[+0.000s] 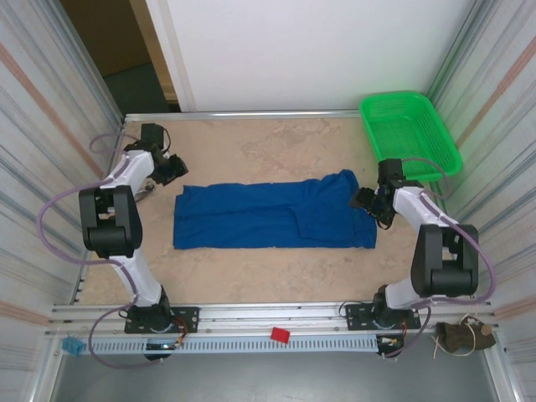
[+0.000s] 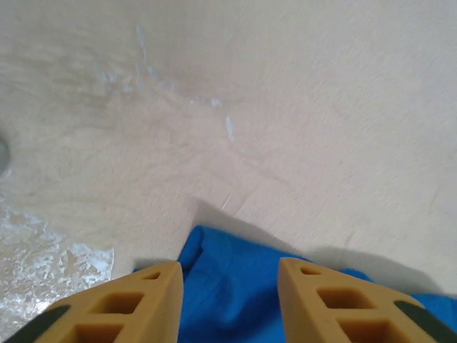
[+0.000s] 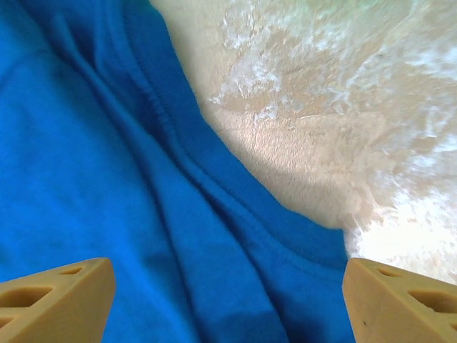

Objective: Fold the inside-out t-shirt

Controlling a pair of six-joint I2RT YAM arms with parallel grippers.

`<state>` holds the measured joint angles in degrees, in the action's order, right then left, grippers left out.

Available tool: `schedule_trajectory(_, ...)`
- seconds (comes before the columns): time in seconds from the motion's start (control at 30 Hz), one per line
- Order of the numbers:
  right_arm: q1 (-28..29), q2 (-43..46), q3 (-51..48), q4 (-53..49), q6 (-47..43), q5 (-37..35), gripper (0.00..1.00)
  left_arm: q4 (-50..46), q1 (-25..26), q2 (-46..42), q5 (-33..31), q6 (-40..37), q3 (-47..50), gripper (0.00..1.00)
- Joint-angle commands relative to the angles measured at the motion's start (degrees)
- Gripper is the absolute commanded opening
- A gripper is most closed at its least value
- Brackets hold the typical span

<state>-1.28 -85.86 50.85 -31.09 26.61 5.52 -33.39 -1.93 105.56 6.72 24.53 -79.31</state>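
Observation:
The inside-out t-shirt (image 1: 268, 216) lies folded into a long royal-blue strip across the middle of the table, with no lettering showing. My left gripper (image 1: 172, 170) hovers at the strip's far left corner. In the left wrist view its tan fingers (image 2: 150, 300) stand apart, open, with the shirt's corner (image 2: 214, 250) lying beneath the gap (image 2: 228, 268). My right gripper (image 1: 368, 201) sits over the strip's right end. In the right wrist view it is wide open (image 3: 228, 275) above wrinkled blue cloth (image 3: 107, 143) and a stitched hem, gripping nothing.
A green mesh basket (image 1: 410, 134) stands at the far right corner, just behind the right arm. Beige tabletop (image 1: 251, 142) shows behind and in front of the shirt. Corrugated walls close both sides. A small red object (image 1: 280, 335) rests on the front rail.

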Motion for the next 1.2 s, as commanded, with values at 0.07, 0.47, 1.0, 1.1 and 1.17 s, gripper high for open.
schedule_trajectory(0.07,-1.1,-5.8,4.6,3.5,-1.9,5.7,0.86,-3.3,-0.1,-2.9,0.0,-1.8,0.7,0.50)
schedule_trajectory(0.47,1.8,-13.2,5.6,7.5,-2.0,10.4,0.83,1.6,-0.1,-11.9,4.9,1.9,11.4,0.51)
schedule_trajectory(1.0,3.0,-12.3,2.5,8.6,-0.2,8.2,0.00,3.1,2.1,-16.1,6.9,5.3,20.9,0.51)
schedule_trajectory(1.1,1.3,-9.5,2.9,7.3,-0.4,9.7,0.00,4.7,3.2,-14.9,6.6,7.0,23.0,0.52)
schedule_trajectory(1.17,0.4,-7.2,2.9,6.2,-0.6,9.7,0.00,5.3,4.0,-13.8,5.7,8.3,23.7,0.52)
